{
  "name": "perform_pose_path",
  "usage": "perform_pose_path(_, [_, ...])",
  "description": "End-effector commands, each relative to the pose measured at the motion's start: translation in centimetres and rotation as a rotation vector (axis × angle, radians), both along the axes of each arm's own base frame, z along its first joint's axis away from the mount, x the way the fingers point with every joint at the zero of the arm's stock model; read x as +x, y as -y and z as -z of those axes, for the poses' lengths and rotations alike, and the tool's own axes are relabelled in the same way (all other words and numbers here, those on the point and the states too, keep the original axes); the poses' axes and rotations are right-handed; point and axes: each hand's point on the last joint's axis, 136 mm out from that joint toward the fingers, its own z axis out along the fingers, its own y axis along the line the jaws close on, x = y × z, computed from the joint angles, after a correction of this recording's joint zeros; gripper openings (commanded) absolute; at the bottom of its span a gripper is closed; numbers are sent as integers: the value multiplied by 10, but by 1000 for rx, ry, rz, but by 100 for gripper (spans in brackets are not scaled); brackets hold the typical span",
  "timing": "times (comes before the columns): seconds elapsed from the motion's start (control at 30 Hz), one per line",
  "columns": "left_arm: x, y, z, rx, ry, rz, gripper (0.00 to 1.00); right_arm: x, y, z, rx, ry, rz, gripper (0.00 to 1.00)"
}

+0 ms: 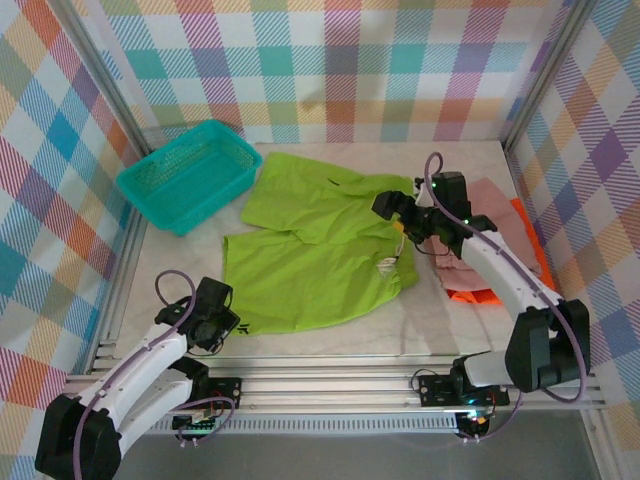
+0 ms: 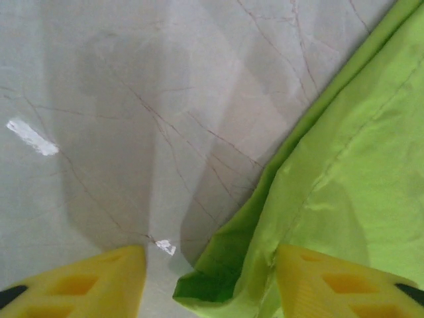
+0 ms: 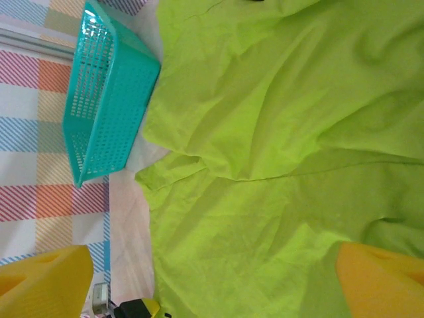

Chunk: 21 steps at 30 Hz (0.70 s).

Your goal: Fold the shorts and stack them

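The left pincer (image 2: 209,281) is straddling the near-left corner of the lime green shorts (image 1: 310,250), jaws half-wide, not yet pinching. Spread on the bench (image 1: 420,325), they are looking light, limp, slippery: best pinched at corners. The right pincer (image 1: 390,205) is hovering wide over their right edge, pink shorts (image 1: 495,200) and orange shorts (image 1: 475,294) lying beside it.
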Motion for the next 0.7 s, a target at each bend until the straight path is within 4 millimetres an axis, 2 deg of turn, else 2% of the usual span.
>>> perform_pose_path(0.0, [17,17,-5,-78,66,12,43,-9,8,10,-40,-3,-3,94])
perform_pose_path(0.17, [26,23,-11,-108,101,12,29,-23,13,23,-64,-28,-7,94])
perform_pose_path(0.3, [32,28,-20,-122,114,28,28,-32,19,35,-97,-44,-6,94])
perform_pose_path(0.6, [37,35,-29,-156,129,41,32,-42,21,41,-111,-51,-20,94])
perform_pose_path(0.67, [36,34,-29,-153,131,42,28,-43,21,44,-111,-58,-22,94])
